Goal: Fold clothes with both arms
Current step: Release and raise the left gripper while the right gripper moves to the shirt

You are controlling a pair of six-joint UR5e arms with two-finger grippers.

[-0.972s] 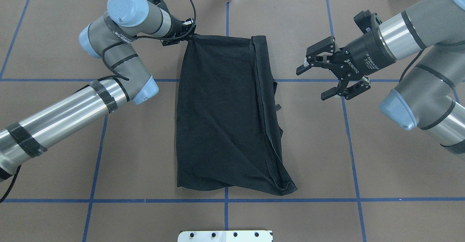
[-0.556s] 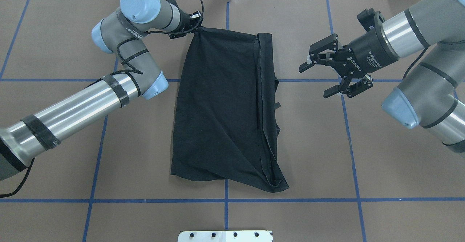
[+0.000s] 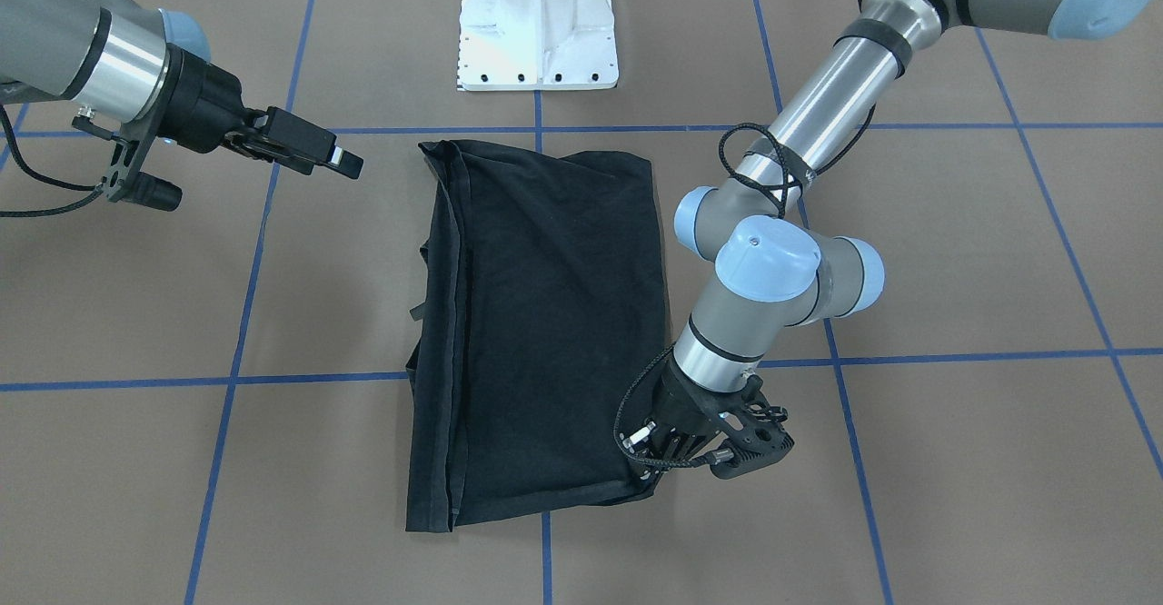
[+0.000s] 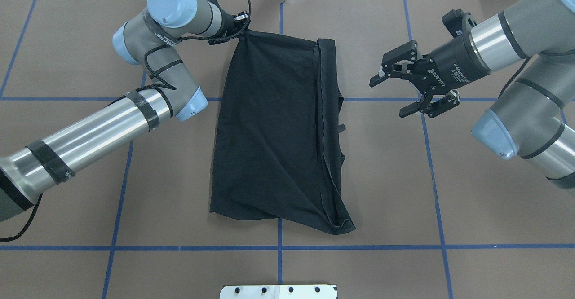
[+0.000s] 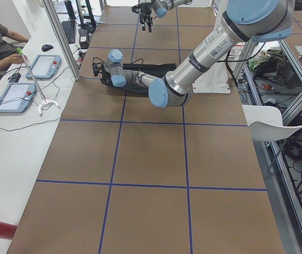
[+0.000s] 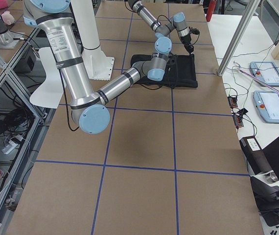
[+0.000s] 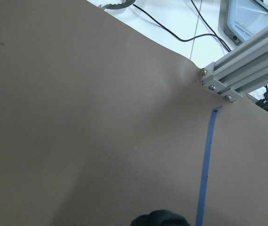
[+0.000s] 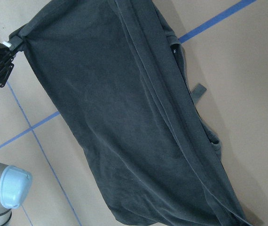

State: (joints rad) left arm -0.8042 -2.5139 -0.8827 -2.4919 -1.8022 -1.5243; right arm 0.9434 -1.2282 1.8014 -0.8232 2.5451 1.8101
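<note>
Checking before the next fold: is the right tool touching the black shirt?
Apart. The overhead view shows a strip of bare brown table between the open right tool and the nearest edge of the shirt.

The left arm [image 4: 90,142] lies alongside the T-shirt [image 4: 274,128], wrist doubled back, its left gripper [image 4: 241,29] pinched tight on the shirt's far corner. Off the shirt's opposite side, the right arm [image 4: 516,106] holds the right gripper [image 4: 387,99] clear, fingers [image 4: 395,57] spread wide.
</note>
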